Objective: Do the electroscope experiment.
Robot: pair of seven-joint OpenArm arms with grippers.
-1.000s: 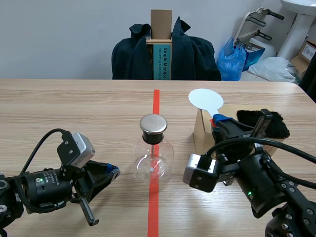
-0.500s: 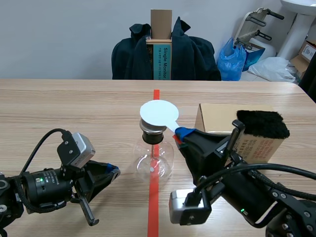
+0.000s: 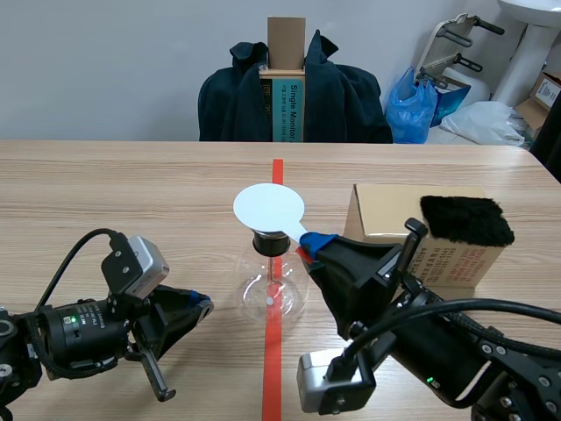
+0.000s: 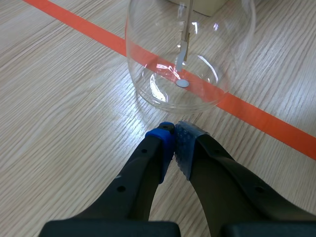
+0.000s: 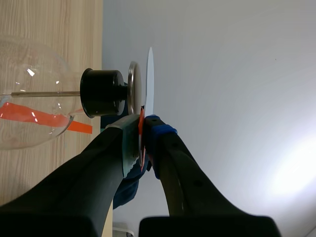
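The white disc [image 3: 268, 209] was pinched in the right claw [image 5: 142, 129] just over the metal cap [image 5: 134, 88] of the glass flask [image 3: 273, 289] on the tabletop [image 3: 131, 193], the charging step being judged underway, with the left claw [image 4: 174, 132] pressed together empty nearby.

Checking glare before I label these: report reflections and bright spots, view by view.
Left wrist view: white glints sit low on the glass flask, over the tape line seen through it. Right wrist view: small glints on the flask, and a bright glow on the wall beside the jaws. Scene view: even light, no strong glare; the white disc reads plain bright.
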